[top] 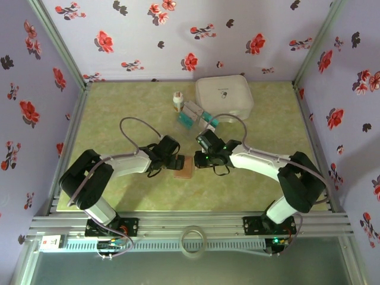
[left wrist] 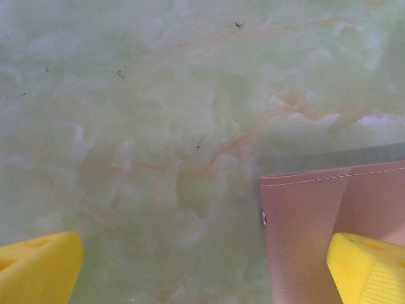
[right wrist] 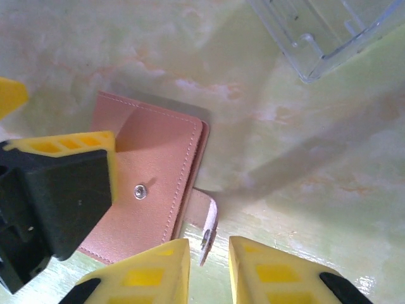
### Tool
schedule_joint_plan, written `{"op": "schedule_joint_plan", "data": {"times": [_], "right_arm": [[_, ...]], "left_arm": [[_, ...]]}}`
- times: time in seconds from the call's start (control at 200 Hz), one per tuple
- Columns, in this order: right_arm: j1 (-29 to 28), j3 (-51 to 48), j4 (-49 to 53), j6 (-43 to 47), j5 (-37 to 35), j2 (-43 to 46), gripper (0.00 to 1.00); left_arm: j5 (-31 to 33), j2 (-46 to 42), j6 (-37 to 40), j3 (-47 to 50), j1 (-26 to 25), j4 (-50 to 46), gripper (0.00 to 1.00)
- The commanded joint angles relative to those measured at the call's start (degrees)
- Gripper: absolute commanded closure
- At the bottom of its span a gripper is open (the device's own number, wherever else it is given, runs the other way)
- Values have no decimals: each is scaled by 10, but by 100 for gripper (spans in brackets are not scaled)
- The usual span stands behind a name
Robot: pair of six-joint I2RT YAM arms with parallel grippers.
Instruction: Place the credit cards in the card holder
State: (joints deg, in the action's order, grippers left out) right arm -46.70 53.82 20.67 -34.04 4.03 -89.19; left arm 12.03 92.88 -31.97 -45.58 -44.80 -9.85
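The green table (top: 119,113) is bare around both sets of jaws but for the card holder. A big white case (top: 224,95) sits shut, far past the right jaws. A clear box (right wrist: 323,31) stands nearer, beyond the right jaws and off to one side. The credit cards (top: 185,120), some of them teal, lie bunched by that box, well away from both sets of jaws. I cannot tell how many are inside it. A small white bottle (top: 177,101) stands just beside the cards.

The card holder (right wrist: 158,171) lies flat between the 2 grippers, folded shut with no card seen in it. It looks nearly square. Its strap (right wrist: 204,212) sticks out toward the right jaws, with the snap (right wrist: 139,191) facing up.

The left gripper (left wrist: 202,247) has its jaws spread wide. 1 of its fingers (left wrist: 370,269) is over the holder and the other is over bare table.

The right gripper (right wrist: 209,256) has its jaws close together with a small gap. The tip of the strap sits right at that gap. I cannot tell if they pinch it.
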Motion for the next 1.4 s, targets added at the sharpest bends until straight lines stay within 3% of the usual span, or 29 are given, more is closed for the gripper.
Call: {"op": "schedule_joint_plan", "data": {"times": [0.0,0.29,0.69,1.395], "right_arm": [[3,21,15,7,-7,-10,78],[3,15,1,4,1,-28,79],[8,2,-15,-1,12,-24,100],[43,-1,-47,-7,53,-10,100]], "left_arm": [[18,7,-6,19,-6,-35,0],[18,7,-5,22,-6,-32,0],[18,9,0,15,-6,-35,0],[19,7,-2,-3,-6,-39,0]]}}
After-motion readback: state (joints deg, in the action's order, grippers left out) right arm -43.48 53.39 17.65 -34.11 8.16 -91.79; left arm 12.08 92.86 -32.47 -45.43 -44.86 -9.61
